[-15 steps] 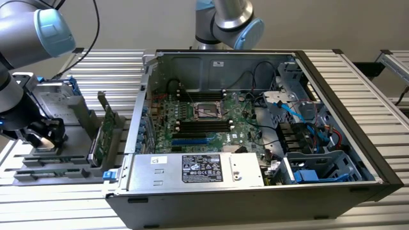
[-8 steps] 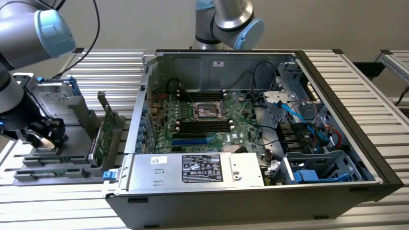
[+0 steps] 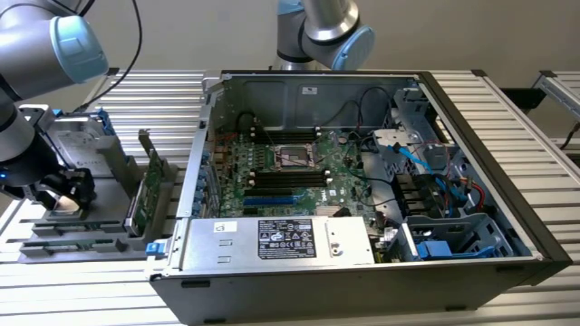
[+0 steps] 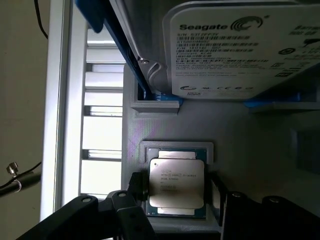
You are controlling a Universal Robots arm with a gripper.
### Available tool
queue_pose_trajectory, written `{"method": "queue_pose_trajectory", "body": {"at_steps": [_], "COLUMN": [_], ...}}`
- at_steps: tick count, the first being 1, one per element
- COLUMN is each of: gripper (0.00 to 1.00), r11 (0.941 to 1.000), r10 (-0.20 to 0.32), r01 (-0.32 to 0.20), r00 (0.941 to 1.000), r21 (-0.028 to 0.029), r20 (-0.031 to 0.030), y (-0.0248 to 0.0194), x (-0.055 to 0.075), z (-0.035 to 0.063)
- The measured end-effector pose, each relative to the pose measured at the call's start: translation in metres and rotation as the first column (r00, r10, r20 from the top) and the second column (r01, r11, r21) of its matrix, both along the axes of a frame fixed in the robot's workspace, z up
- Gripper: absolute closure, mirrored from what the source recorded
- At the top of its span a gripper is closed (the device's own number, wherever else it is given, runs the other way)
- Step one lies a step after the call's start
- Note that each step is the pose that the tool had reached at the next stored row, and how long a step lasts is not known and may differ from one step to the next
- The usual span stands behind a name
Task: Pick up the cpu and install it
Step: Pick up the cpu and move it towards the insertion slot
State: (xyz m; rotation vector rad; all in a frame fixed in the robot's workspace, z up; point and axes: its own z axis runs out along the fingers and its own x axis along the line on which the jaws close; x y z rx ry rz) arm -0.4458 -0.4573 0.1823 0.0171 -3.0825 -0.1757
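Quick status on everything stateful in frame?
gripper: open, jaws either side of the cpu.
cpu: flat in its tray recess, not lifted.
hard drive: parked in the tray, untouched.
computer case: side open, inside exposed.
cpu socket: looks empty.
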Motion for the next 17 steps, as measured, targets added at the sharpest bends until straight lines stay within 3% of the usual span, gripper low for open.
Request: {"method": "queue_pose_trajectory", "body": {"at_steps": [17], "gripper": [0.37], "r11": [1.0], "r10": [0.0], "r01": [0.0], "r00": [1.0], "r21": [0.0002], "r20": [-0.0042], "y": [0.0], "x": [0.0016], "z": [0.0026]}}
